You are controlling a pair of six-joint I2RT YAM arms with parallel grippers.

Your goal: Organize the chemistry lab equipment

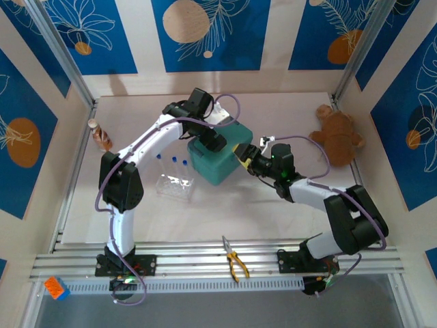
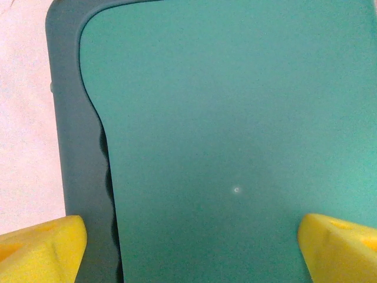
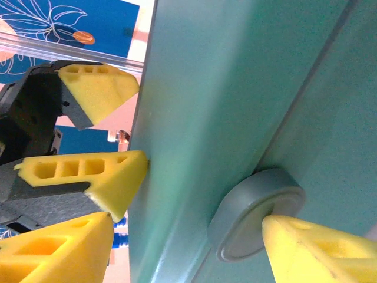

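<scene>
1. The right pincer [image 3: 187, 224] stands about half open astride a side edge of the teal case [image 1: 220, 164]. One fingertip touches a round grey disc [image 3: 259, 206] on the case. The other finger sits just off the opposite face with a sliver of gap, so nothing is clamped.
2. The left pincer [image 2: 188, 247] is spread wide above the case's flat lid, one finger towards each side, holding nothing.
3. The step in hand looks like turning or shifting this case. I cannot tell whether the disc is a latch or a foot, so the right pincer should close gently and squarely.
4. The left pincer should come down level, both fingers meeting the lid together, so the case does not twist.
5. The case should not be pushed left. The blue-capped test tubes [image 1: 173, 162] stand upright in the clear rack [image 1: 176, 187] just beside it on the counter [image 1: 273, 212].
6. A small flask [image 1: 102, 134] stands near the left wall, well apart from the case.
</scene>
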